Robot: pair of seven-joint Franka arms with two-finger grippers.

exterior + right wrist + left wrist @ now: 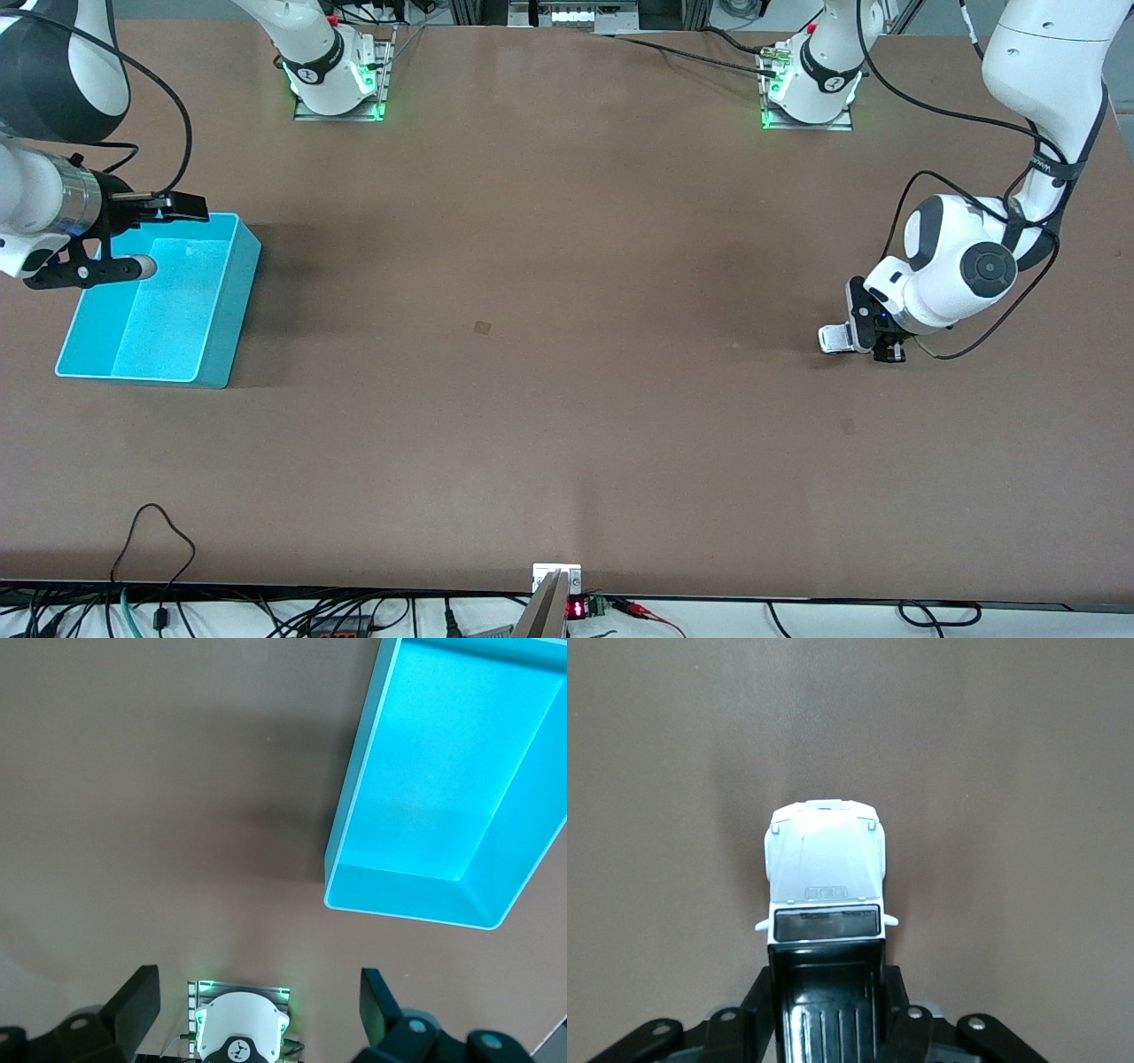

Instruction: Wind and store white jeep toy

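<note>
Gripping the white jeep toy, the left pincer seemingly touches the table.

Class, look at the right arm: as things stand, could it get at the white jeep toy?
Probably not: the white jeep toy sits at the left arm's end, clamped in the left gripper, while the open right gripper hangs over the turquoise bin.

No readable text, labels or numbers anywhere

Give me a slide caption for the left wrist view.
Left gripper shut on white jeep toy above the brown table.
</note>
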